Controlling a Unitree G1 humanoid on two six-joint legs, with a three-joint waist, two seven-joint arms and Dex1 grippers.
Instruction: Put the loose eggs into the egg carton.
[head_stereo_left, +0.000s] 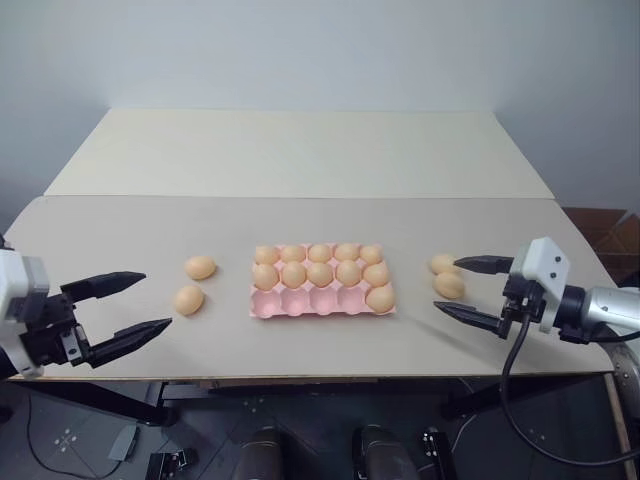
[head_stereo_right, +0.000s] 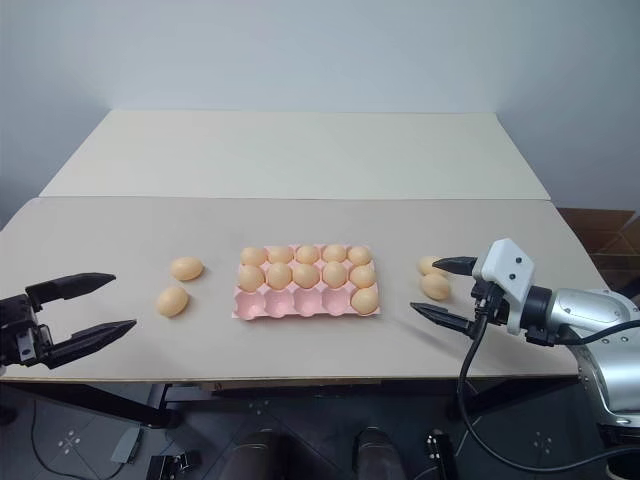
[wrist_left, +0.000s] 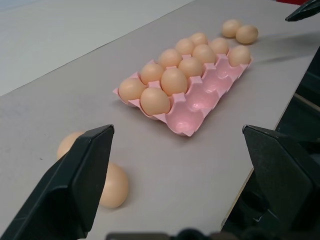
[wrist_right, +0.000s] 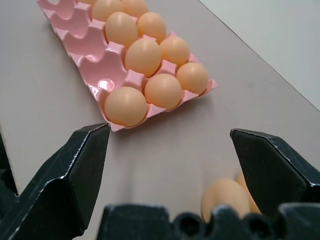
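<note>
The pale pink egg carton (head_stereo_left: 300, 303) lies at the middle of the table. Its two far rows are full of eggs, and the near row has one egg (head_stereo_left: 380, 297) at its right end. Two loose eggs (head_stereo_left: 200, 267) (head_stereo_left: 189, 299) lie left of the carton, and two more (head_stereo_left: 444, 264) (head_stereo_left: 449, 286) lie right of it. My left gripper (head_stereo_left: 157, 300) is open, just left of the left pair. My right gripper (head_stereo_left: 445, 285) is open, just right of the right pair.
The grey table (head_stereo_left: 150, 225) ends in a front edge close under both grippers. A second cream table (head_stereo_left: 300, 150) adjoins it at the back. A black cable (head_stereo_left: 510, 370) hangs from my right arm below the table edge.
</note>
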